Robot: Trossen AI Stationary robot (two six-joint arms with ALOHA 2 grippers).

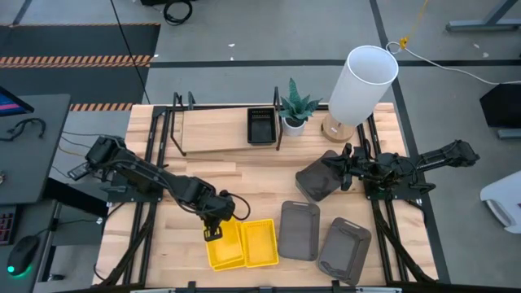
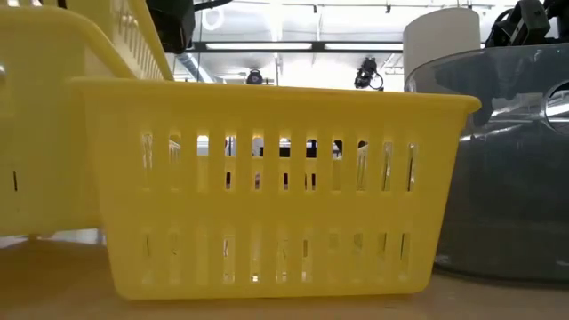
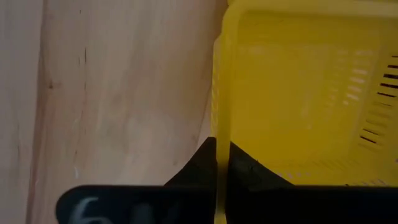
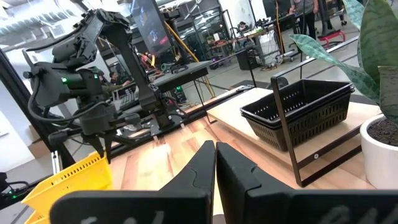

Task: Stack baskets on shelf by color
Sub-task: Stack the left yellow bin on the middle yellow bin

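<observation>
Your shelf (image 1: 220, 138) at the table's far edge holds only the stacked black baskets (image 1: 260, 125), while the grey baskets (image 1: 299, 230) lie near the front. Your left gripper (image 1: 215, 230) pinches the rim of one yellow basket (image 1: 221, 246) touching its twin (image 1: 260, 242). Lifting may drag the neighbour; the right gripper (image 1: 348, 167) looks empty near a grey basket (image 1: 317, 177).

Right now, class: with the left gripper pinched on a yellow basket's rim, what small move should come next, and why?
Probably lower it into the other yellow basket. The left gripper is shut on the rim of a yellow basket that is held tilted over another yellow one, while the shelf holds only black baskets.
</observation>
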